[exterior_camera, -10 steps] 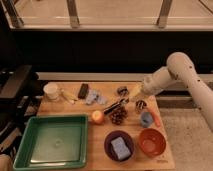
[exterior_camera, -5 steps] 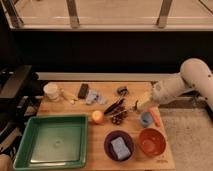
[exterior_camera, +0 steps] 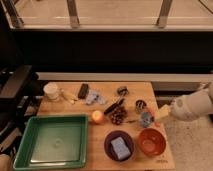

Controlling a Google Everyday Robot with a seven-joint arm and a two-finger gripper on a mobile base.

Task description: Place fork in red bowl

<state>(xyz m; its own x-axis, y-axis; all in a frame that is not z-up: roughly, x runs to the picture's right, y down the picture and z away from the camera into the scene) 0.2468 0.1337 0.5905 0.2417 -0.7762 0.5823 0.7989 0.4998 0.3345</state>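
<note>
At the right edge of the surface [exterior_camera: 75, 109], the pincer [exterior_camera: 163, 112] hovers high above the wood; it is clenched. Below it sits the red bowl [exterior_camera: 151, 141], empty. The fork [exterior_camera: 131, 120] seems to be the thin grey sliver held in the pincer, sticking out to its left above the table. The step looks like carrying. Next comes a move to the red bowl and a release of that slim handle.

Gripper [exterior_camera: 163, 113] right of table [exterior_camera: 142, 90], behind red bowl [exterior_camera: 151, 142].
</note>
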